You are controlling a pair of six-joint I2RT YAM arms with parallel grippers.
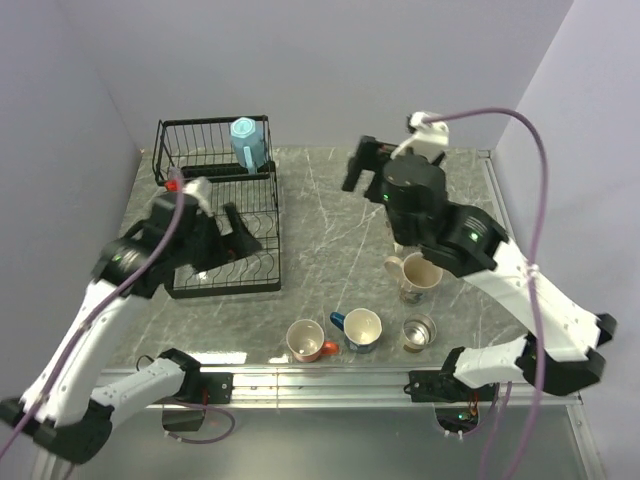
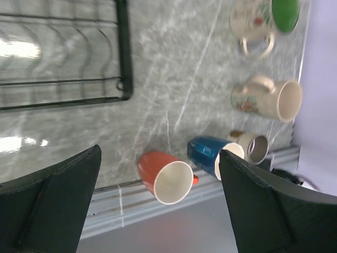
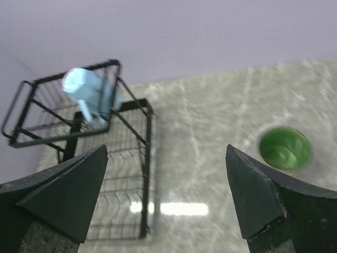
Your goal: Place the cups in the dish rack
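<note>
The black wire dish rack [image 1: 215, 200] stands at the left and holds a light blue mug [image 1: 247, 142] in its upper basket; both show in the right wrist view, rack [image 3: 131, 158] and mug [image 3: 89, 92]. On the table in front are an orange-red mug [image 1: 308, 340], a dark blue mug [image 1: 358, 328], a metal cup [image 1: 418, 331] and a cream mug [image 1: 417, 275]. A cream mug with a green inside [image 3: 284, 147] stands under the right arm. My left gripper [image 1: 237, 238] is open and empty over the rack's lower tier. My right gripper [image 1: 358, 165] is open and empty, raised over mid-table.
The left wrist view shows the rack's corner [image 2: 124, 79] and the orange-red mug [image 2: 164, 178], dark blue mug [image 2: 213, 155], metal cup [image 2: 255, 147], cream mug [image 2: 266, 98] and green-inside mug [image 2: 268, 18]. Purple walls enclose the table at the back and both sides.
</note>
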